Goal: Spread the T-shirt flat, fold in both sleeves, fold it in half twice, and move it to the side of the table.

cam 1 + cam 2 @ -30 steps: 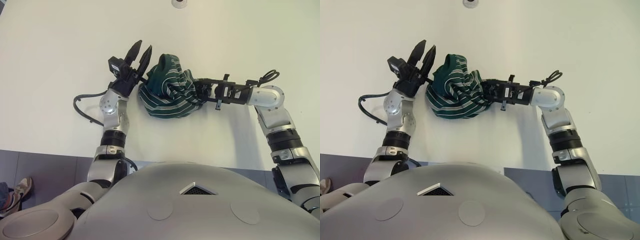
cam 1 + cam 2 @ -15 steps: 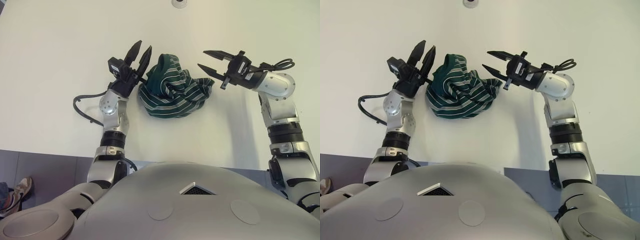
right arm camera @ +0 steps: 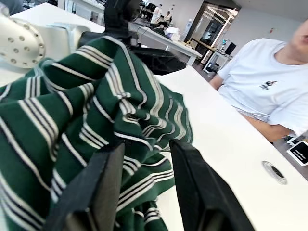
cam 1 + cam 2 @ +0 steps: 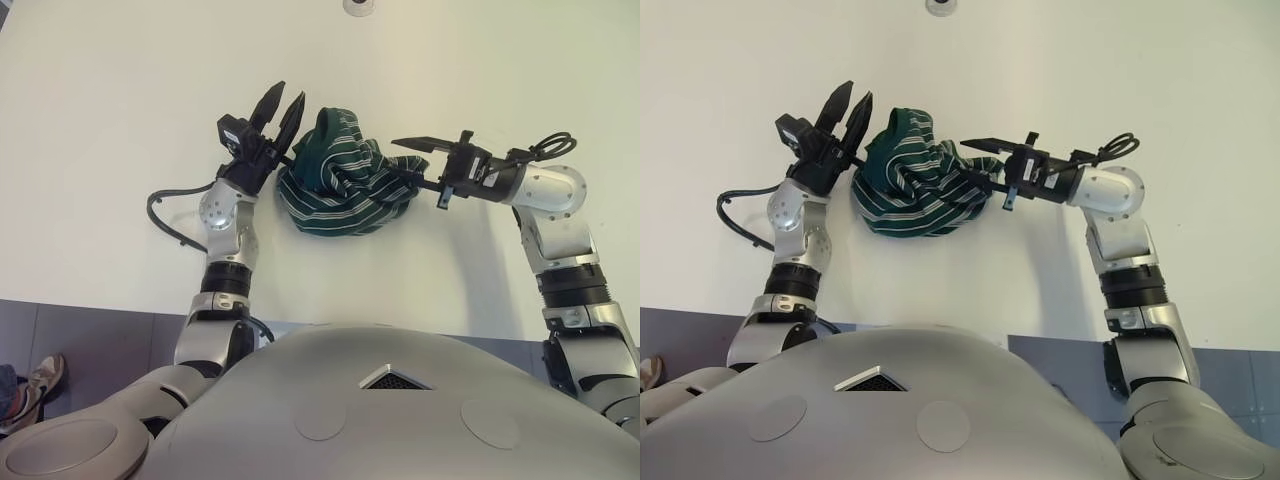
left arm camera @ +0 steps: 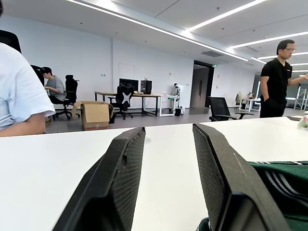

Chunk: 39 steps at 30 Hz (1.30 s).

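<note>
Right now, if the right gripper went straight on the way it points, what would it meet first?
The crumpled T-shirt. The right gripper, open, points straight at the heap's edge, and the cloth seems to begin right at its tips.

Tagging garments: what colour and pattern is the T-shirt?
The T-shirt is dark green with thin white stripes, clearest in the right wrist view.

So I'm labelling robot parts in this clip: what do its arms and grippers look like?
The left arm and right arm are silver-grey segments with black joint rings. The left gripper and right gripper are black, each with two tapered, pointed fingers with finely textured inner faces. Black cables loop off both arms.
</note>
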### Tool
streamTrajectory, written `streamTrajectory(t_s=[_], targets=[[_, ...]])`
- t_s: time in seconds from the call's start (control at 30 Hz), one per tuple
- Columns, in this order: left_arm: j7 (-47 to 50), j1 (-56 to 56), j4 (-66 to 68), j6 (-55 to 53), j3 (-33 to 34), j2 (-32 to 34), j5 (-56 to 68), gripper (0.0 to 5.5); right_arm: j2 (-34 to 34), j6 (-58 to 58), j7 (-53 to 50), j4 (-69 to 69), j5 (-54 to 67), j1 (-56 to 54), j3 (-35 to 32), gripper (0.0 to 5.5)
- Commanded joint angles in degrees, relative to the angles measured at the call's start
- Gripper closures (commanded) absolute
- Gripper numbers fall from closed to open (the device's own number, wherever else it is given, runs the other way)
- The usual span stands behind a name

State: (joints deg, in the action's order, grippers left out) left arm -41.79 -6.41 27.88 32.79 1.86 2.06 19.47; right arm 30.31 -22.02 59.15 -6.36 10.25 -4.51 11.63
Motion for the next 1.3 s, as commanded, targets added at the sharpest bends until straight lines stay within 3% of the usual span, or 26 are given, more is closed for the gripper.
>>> streamTrajectory(t_s=[0.03, 0.7, 1.0, 1.3], targets=[[0.7, 0.4, -0.5, -0.4, -0.5, 0.3, -1.2, 3.69, 0.7, -0.6, 0.9, 0.0, -1.7, 0.3, 1.5, 3.77], [0.7, 1.0, -1.3, -0.6, -0.5, 0.2, -1.4, 3.69, -3.5, 0.9, -4.8, -3.2, -1.1, -3.6, 0.1, 3.77], [0.7, 1.1, -1.4, -0.6, -0.6, 0.2, -1.5, 3.69, -3.6, 0.3, -3.7, -2.7, -1.7, -2.9, 1.0, 5.40], [0.8, 1.1, -1.5, -0.6, -0.6, 0.2, -1.5, 3.69, -3.4, -0.4, -3.1, -2.7, -1.8, -2.4, 1.5, 5.45]])
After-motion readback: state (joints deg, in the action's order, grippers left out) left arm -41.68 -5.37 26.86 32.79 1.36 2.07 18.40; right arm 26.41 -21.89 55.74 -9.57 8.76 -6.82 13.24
